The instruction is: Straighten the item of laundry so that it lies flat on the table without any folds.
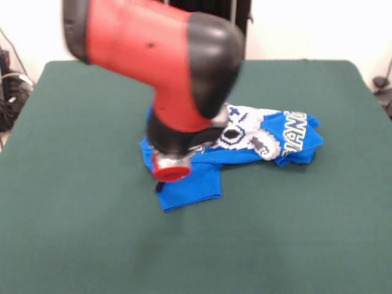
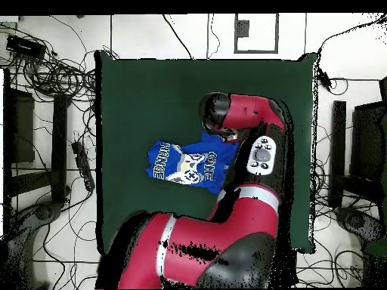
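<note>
— Shirt (image 1: 245, 144) first: where is it lying?

— Roughly mid-counter (image 1: 79, 220), a blue T-shirt bunched and folded over itself, print and lettering partly showing, one flap sticking out toward the near edge.

— And the claw?

— Somewhere under the bulky red and black arm (image 1: 177, 67), which comes down right over one end of the shirt. The arm hides it; it is released, but I cannot tell whether it is touching the cloth.

— From overhead?

— Same: the arm covers one end of the shirt.
</note>
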